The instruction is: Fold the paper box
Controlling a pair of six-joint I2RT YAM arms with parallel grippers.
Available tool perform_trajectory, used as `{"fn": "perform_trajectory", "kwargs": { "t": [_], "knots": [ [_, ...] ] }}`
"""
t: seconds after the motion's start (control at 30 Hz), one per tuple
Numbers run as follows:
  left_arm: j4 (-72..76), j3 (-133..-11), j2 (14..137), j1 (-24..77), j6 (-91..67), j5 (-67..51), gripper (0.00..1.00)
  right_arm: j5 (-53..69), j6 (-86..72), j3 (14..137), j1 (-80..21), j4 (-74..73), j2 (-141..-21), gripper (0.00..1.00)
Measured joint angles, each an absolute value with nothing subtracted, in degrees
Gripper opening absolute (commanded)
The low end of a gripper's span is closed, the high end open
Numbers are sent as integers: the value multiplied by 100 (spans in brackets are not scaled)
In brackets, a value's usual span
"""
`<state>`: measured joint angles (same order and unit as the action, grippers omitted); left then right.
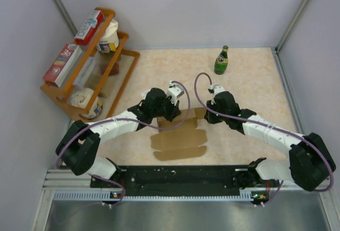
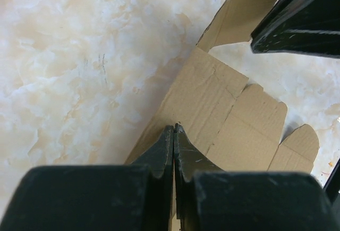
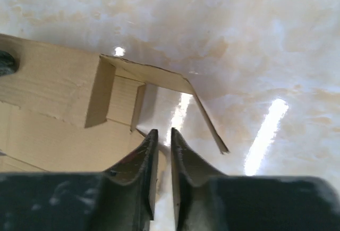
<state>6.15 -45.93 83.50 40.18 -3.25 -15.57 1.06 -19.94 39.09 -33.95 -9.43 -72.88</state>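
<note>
Judging from the top view, which step is in hand? (Student)

An early one, by appearance. The paper box (image 1: 178, 140) stands partly folded up at lower centre of the frame, between the two arms, with one flap (image 2: 239, 21) upturned at its right-hand end. The left gripper (image 2: 174, 131), fingers pressed together and pinching nothing, points down at a flat panel; contact cannot be confirmed. The right gripper (image 3: 162, 134), fingers parted by a narrow slit with nothing between them, sits just beside the upturned flap. (Tutor)

And the next move? (Student)

Probably holding that panel down while the flap is pushed upright along its crease. (Tutor)

Counts? (Student)

One box; one green bottle (image 1: 221, 61), upper right of centre; two red-and-white cartons (image 1: 89, 26) on one rack (image 1: 133, 53) at upper left; two grippers. (Tutor)
</note>
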Motion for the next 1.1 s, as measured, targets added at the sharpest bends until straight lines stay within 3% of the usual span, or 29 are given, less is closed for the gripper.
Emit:
{"fn": "perform_trajectory", "kwargs": {
  "t": [0.13, 0.43, 0.6, 0.9, 1.1],
  "knots": [
    [613, -4602, 8355, 4018, -320, -1555, 0, -329, -1896, 3948, -3395, -1343, -6838, 36],
    [598, -4609, 8355, 4018, -318, -1557, 0, -792, -1391, 4410, -3393, -1903, -6593, 50],
    [598, -4609, 8355, 4018, -311, -1555, 0, -784, -1050, 4630, -3393, -2099, -6847, 50],
    [598, -4609, 8355, 4018, -303, -1555, 0, -567, -746, 4630, -3264, -2171, -7129, 34],
    [596, -4611, 8355, 4018, -305, -1555, 0, -252, -749, 4630, -3024, -2060, -7205, 34]
  ]
}}
